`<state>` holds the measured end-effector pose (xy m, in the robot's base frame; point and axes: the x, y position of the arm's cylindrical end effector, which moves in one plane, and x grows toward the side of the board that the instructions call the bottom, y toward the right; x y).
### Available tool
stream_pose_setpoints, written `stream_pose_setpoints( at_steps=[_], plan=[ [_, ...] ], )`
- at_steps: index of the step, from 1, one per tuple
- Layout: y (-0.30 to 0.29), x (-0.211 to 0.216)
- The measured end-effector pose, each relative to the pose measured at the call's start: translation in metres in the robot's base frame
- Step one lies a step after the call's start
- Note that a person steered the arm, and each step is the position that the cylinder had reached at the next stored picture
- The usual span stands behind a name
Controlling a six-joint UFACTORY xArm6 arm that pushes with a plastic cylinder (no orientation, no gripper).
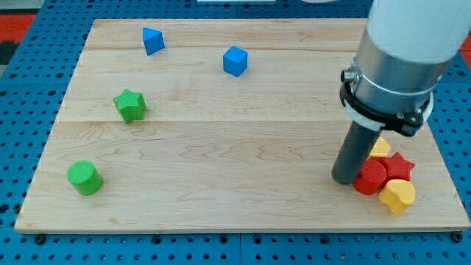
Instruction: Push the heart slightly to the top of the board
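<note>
The yellow heart (397, 196) lies near the view's bottom right corner of the wooden board (221, 147). It touches a red cylinder (370, 177) on its upper left and a red star (398, 166) above it. A second yellow block (380, 149) sits above those, partly hidden by the arm, so its shape is unclear. My tip (344, 178) rests on the board just left of the red cylinder, up and to the left of the heart.
A green cylinder (84, 177) sits at the bottom left and a green star (130, 105) at the left. A blue block (153, 40) and a blue cube (235, 61) lie near the top. The arm's wide body (401, 59) covers the upper right.
</note>
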<state>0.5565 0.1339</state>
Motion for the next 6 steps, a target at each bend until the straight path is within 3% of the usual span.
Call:
stream_pose_setpoints(
  at_steps=[1, 2, 3, 6],
  plan=[
    [-0.020, 0.060],
    [0.025, 0.061],
    [0.134, 0.057],
    [0.082, 0.045]
  ],
)
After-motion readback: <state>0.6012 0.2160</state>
